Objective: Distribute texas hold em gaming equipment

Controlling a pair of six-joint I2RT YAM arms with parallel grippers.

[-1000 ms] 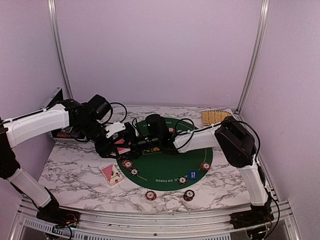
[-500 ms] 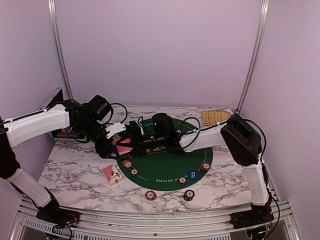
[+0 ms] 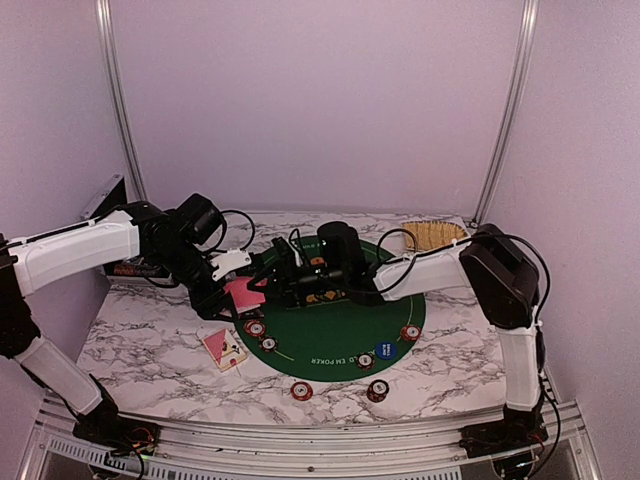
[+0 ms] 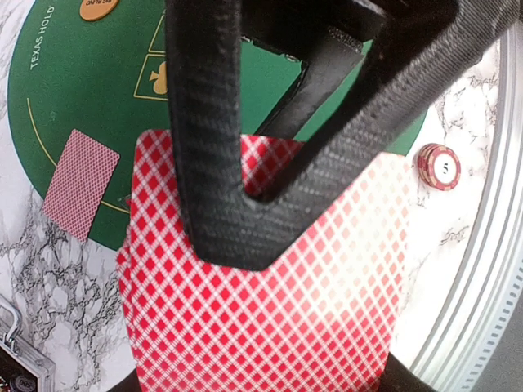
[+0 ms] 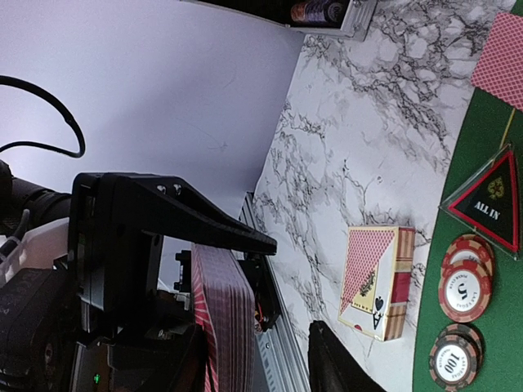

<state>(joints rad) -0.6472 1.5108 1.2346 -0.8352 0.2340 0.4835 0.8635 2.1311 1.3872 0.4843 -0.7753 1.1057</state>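
Observation:
My left gripper is shut on a deck of red-backed playing cards, held up over the mat's left edge. The deck fills the lower left wrist view. My right gripper reaches left to it, open, its jaws straddling the deck with a gap on the lower side. One black finger lies across the card backs. Chip stacks and a blue button sit on the round green mat. A dark triangular button and a single card also lie there.
A card box lies on the marble left of the mat. Two chip stacks stand near the front edge. A woven straw tray is at the back right, and an open case at the left.
My right gripper has stayed close to the deck, and its jaws have narrowed around it. The left gripper has kept hold of the deck, barely moving.

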